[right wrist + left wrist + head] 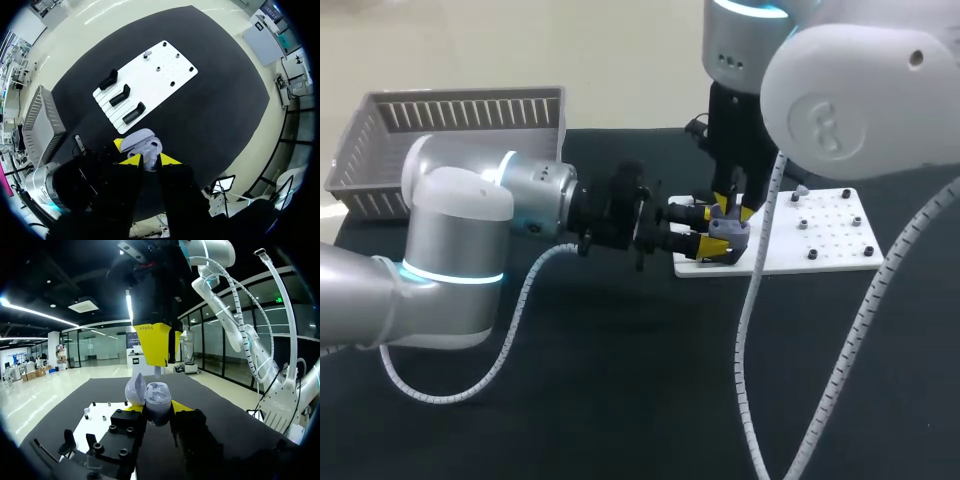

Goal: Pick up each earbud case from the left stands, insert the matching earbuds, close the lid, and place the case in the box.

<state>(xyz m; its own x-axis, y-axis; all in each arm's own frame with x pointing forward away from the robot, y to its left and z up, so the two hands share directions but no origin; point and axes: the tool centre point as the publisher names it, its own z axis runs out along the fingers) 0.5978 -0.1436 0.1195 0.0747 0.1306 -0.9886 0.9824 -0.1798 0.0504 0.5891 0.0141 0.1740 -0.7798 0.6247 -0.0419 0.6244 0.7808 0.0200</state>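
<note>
While the head view puts both arms over the black table [620,400], you get the left arm coming in from the left edge and lying level across mid-frame. The left gripper [705,228] is clamped on the grey earbud case [730,232], right of centre, over the near-left corner of the white board [825,235]. The right arm drops in from the upper right, with the right gripper [735,205] pointing down, just above the case. The grey slatted box [460,125] sits at upper left, well apart.

Left wrist view: the case sits between this gripper's own yellow tips, gripped on both sides, with its lid [135,389] swung open beside the body. The right gripper hangs straight over the open case, and a small white earbud [158,371] pokes out below its tip, just above the cavity. There is dark print on its yellow finger [155,340], too small to read.

Right wrist view: the tips are nearly closed, pinching the earbud, with the open case directly ahead of them. Past the case, the board carries three black stands [121,95] in a row. The box is beside the board's stand end.
</note>
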